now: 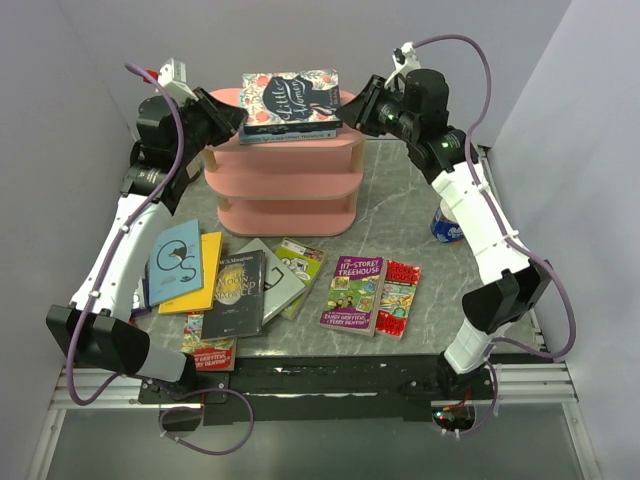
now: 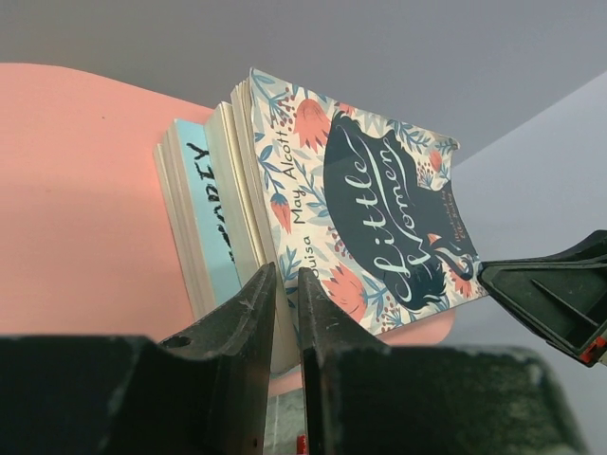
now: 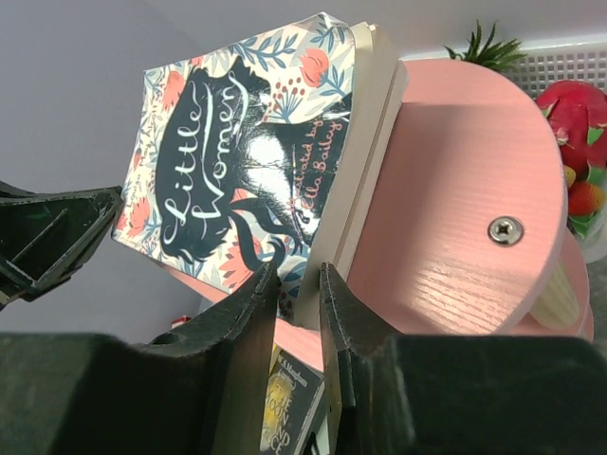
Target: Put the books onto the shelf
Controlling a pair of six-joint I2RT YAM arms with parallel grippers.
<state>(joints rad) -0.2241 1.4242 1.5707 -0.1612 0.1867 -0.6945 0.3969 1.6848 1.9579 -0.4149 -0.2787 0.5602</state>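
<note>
The pink three-tier shelf (image 1: pixel 290 185) stands at the back middle of the table. On its top board a floral "Little Women" book (image 1: pixel 290 97) lies on a light blue book (image 1: pixel 292 131). My left gripper (image 1: pixel 237 112) is at the stack's left end. Its jaws (image 2: pixel 286 275) stand narrow around the near corner of the floral book (image 2: pixel 379 209), beside the blue book (image 2: pixel 204 218). At the right end, my right gripper (image 1: pixel 352 105) is part shut (image 3: pixel 299 270) beside the floral book. Several more books lie on the table, among them a purple one (image 1: pixel 353 293) and a black one (image 1: pixel 235 292).
In front of the shelf lie a light blue (image 1: pixel 175 262), a yellow (image 1: pixel 200 272), a lime green (image 1: pixel 300 265) and a red book (image 1: pixel 398 297). A blue-and-white container (image 1: pixel 445 225) stands behind my right arm. A basket of toy fruit (image 3: pixel 569 123) shows past the shelf top (image 3: pixel 455 190).
</note>
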